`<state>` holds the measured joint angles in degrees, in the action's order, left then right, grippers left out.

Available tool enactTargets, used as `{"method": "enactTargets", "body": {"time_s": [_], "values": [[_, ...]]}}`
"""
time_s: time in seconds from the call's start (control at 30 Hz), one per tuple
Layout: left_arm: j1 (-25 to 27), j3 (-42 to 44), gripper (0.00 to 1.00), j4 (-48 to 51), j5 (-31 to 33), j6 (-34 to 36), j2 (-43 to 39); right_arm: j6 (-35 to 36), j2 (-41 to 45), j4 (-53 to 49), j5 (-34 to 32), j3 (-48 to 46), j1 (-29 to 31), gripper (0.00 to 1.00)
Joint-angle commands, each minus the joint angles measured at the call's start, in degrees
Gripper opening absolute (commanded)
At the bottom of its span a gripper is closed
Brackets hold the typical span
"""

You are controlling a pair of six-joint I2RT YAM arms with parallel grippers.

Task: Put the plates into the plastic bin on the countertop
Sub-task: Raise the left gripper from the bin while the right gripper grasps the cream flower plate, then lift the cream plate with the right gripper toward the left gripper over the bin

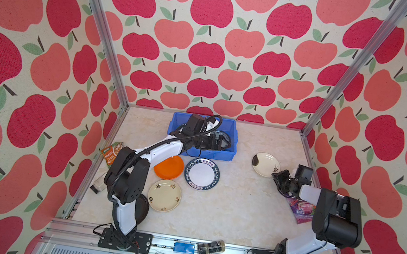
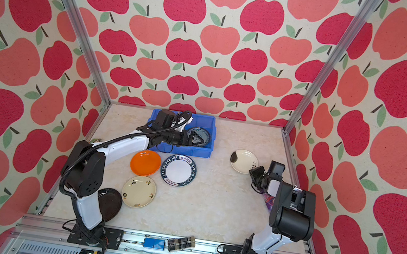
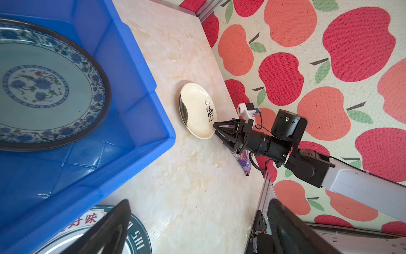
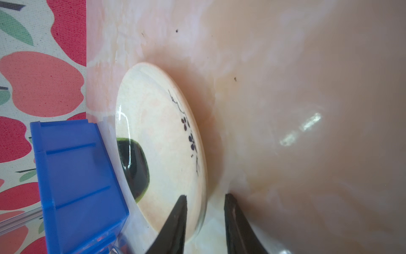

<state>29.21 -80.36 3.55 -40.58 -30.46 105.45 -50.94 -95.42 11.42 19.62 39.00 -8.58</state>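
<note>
The blue plastic bin (image 1: 179, 118) stands at the back of the countertop (image 1: 226, 204), and a teal patterned plate (image 3: 44, 88) lies inside it. My left gripper (image 1: 224, 144) hangs open over the bin, holding nothing. On the right lies a cream plate (image 1: 264, 162) with a dark flower sprig. My right gripper (image 4: 205, 195) straddles its near rim, one finger over the plate and one outside it, with a gap still showing. In front of the bin lie an orange plate (image 1: 169, 167), a white lettered plate (image 1: 202, 174) and a second cream plate (image 1: 164, 195). A black plate (image 2: 110, 204) is half hidden under the left arm.
An orange snack packet (image 1: 110, 150) and a white object (image 1: 99, 184) lie along the left rail. A purple packet (image 1: 299, 207) lies under the right arm. On the front rail rest a small blue box (image 1: 184, 247) and a dark jar (image 1: 211, 247).
</note>
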Motion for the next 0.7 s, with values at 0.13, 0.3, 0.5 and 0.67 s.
{"method": "enactTargets", "body": {"time_s": [0.13,0.3,0.5,0.67], "values": [[-0.93,1.17,0.99,-1.44,-0.91,-0.30,0.34,-2.66,-5.22,2.95,0.61,1.77,0.68,0.21],[-1.17,1.95,0.98,-1.20,-0.31,-0.30,-0.52,-2.98,-5.62,4.23,1.25,1.43,1.20,0.03],[-2.19,4.11,0.99,-2.19,-1.36,-0.83,-3.09,-1.92,0.22,0.95,2.32,2.15,2.90,0.00],[-3.50,7.06,0.99,-2.13,-1.37,-1.47,-6.71,2.83,13.39,-11.11,-2.53,6.04,8.98,0.00]]}}
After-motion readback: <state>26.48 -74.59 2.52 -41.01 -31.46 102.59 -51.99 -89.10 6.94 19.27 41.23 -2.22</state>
